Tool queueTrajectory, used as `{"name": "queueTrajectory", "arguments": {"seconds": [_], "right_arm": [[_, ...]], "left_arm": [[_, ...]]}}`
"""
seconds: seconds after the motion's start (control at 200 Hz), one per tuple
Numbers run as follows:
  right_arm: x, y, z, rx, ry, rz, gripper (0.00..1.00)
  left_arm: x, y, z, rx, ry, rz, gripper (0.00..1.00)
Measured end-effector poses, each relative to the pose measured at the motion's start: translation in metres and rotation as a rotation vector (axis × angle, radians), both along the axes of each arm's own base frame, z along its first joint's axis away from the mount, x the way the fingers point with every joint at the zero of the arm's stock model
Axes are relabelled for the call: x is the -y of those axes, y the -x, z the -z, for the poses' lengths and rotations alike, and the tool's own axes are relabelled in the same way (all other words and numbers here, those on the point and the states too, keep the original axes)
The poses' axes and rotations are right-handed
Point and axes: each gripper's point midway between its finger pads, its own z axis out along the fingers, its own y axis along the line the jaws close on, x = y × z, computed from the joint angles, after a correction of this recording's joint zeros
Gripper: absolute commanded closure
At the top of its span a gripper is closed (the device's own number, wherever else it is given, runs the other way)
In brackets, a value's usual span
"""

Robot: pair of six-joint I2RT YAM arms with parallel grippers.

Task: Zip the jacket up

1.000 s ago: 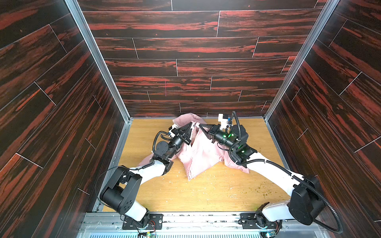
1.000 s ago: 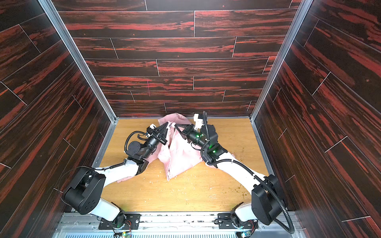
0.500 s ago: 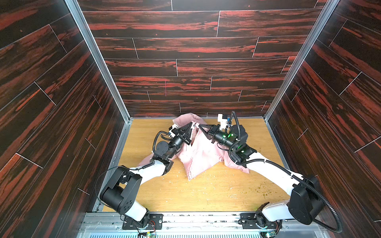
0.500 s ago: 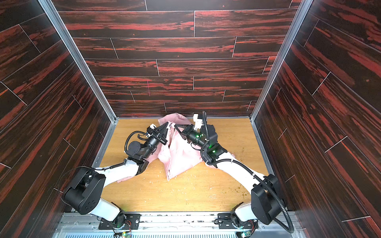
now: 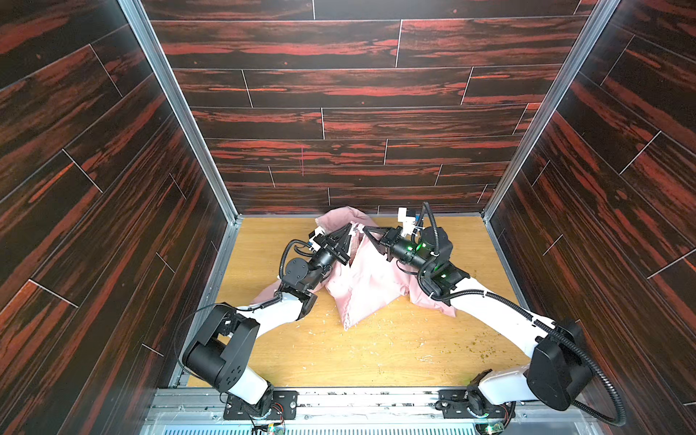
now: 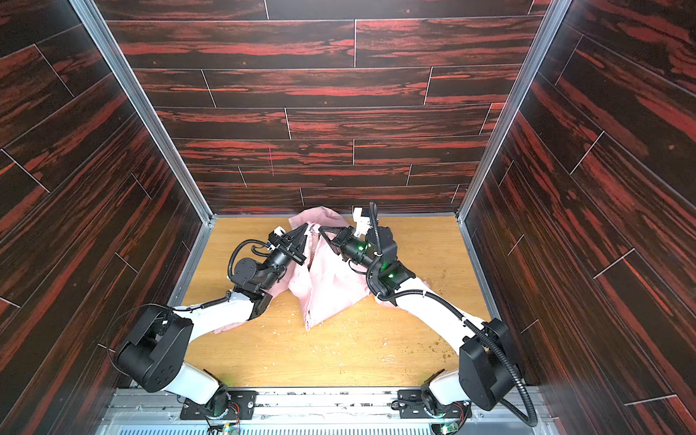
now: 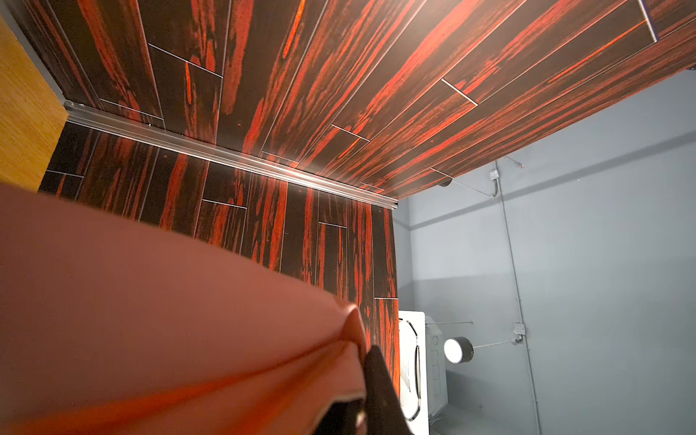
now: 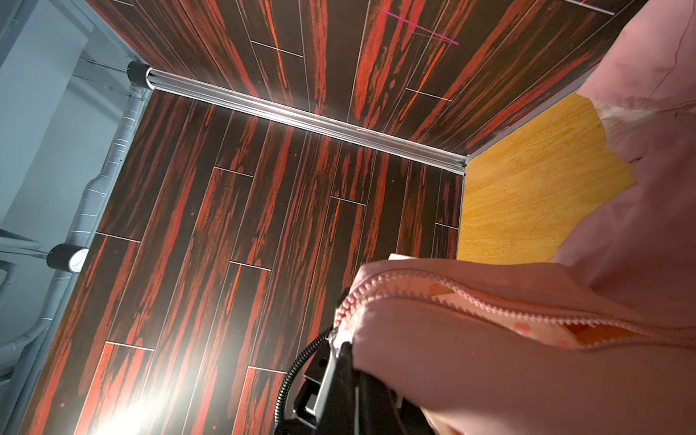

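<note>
The light-pink jacket [image 5: 367, 278] [image 6: 327, 282] hangs in a raised tent over the wooden table [image 5: 376, 350], its hem touching the board. In both top views my left gripper [image 5: 351, 227] [image 6: 307, 226] and right gripper [image 5: 364, 228] [image 6: 321, 229] meet tip to tip at its top, near the back wall. Each is shut on an upper front edge. The left wrist view shows pink cloth [image 7: 169, 320] pinched beside one black finger [image 7: 380, 391]. In the right wrist view, pink zipper teeth [image 8: 452, 297] curve over a fold at my right gripper [image 8: 344, 341], whose fingers the cloth mostly hides.
Dark red wood-pattern walls [image 5: 339, 124] close in the back and both sides. One sleeve [image 5: 263, 297] lies under the left arm and more cloth [image 5: 433, 303] under the right arm. Pale crumbs [image 5: 414, 339] dot the near board.
</note>
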Motion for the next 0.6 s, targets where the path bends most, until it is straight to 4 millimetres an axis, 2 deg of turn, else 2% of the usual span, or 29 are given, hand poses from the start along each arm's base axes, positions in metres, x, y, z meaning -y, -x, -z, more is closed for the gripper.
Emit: {"name": "queueTrajectory", "arguments": {"seconds": [0.601], "right_arm": [[0.0002, 0.0000, 0.0098, 0.001, 0.049, 0.001, 1.00]], "left_arm": [[0.0011, 0.0005, 0.0001, -0.001, 0.001, 0.001, 1.00]]}}
